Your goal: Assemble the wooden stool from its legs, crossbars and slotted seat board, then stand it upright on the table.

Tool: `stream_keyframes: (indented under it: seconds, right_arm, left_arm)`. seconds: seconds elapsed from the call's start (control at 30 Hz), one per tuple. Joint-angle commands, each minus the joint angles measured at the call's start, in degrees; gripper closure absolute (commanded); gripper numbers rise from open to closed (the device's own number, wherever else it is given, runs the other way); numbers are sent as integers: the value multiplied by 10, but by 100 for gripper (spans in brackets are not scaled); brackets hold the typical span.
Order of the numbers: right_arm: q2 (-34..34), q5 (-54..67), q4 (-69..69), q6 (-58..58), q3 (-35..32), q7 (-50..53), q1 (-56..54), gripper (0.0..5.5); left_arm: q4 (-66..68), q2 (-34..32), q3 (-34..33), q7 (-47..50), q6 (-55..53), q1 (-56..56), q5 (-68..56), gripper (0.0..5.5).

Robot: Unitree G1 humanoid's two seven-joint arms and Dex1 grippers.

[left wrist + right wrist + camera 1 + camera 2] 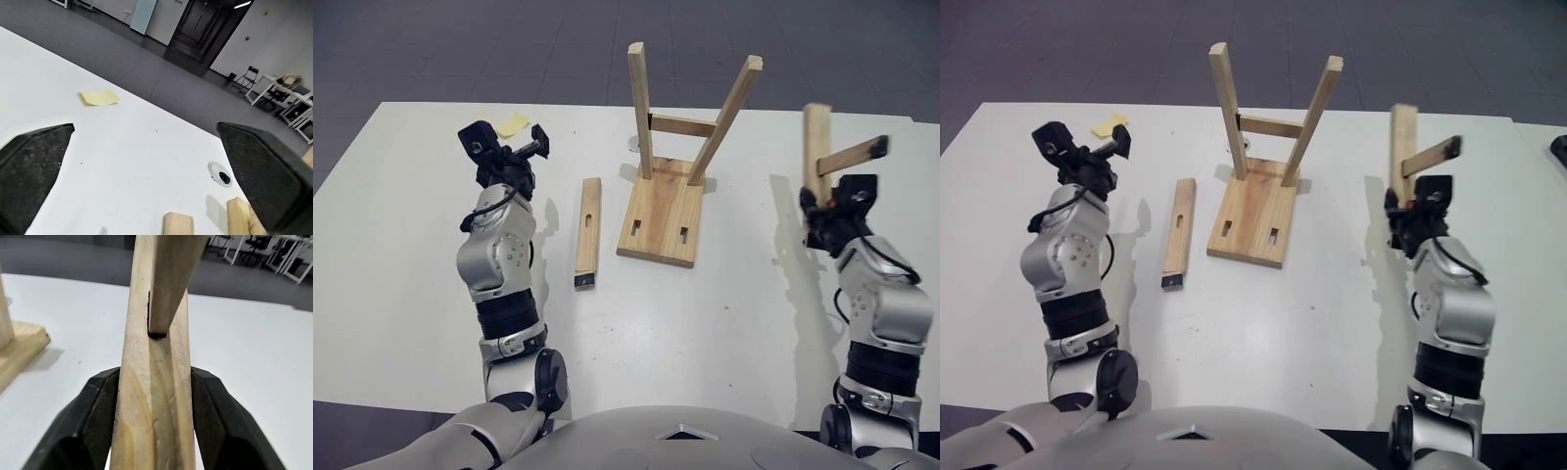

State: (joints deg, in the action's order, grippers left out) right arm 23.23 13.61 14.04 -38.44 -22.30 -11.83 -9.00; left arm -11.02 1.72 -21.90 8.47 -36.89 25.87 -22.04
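Wooden seat board point(658, 220) lies flat near the middle of the white counter point(705, 333). 2 legs stand up from its far end: the left leg point(640, 108) is nearly upright and the right leg point(726, 117) leans outward. 1 crossbar point(683, 124) joins them. 2 slots at the board's near end stand open.

Just beside the board, on my left, a loose leg point(588, 232) lies flat on the counter, apart from the board.

My right hand point(827, 208) is clamped on another leg, the held leg point(817, 147), which stands upright over the counter's right side. A second crossbar point(854, 155) is plugged into its slot and sticks out to the right. I cannot tell whether its lower end touches the counter.

My left hand point(509, 145) hovers over the counter's left part, fingers spread wide with nothing between them. Beyond it a yellow note point(513, 123) lies near the far edge, and a round cable hole point(634, 144) sits behind the board.
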Motion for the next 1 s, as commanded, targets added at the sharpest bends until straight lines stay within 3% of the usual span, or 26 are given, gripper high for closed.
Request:
stream_keyframes:
  seconds: [0.03,0.17,0.37,0.7,1.0]
  right_arm:
    - [27,97,30,38,-19,-70,-143,344]
    - [49,170,27,23,3,-144,-215,344]
    - [77,206,57,27,57,-225,-216,344]
    - [71,210,154,52,112,-234,-151,344]
    - [77,167,167,106,151,-243,-112,344]
  left_arm:
    - [-84,-14,-54,-61,-90,35,-220,10]
    - [-110,-63,-28,-98,-182,120,-395,10]
    - [-24,-89,-13,-36,-219,241,-545,10]
    - [22,-103,15,32,-189,267,-639,10]
    - [30,-101,65,44,-182,252,-651,10]
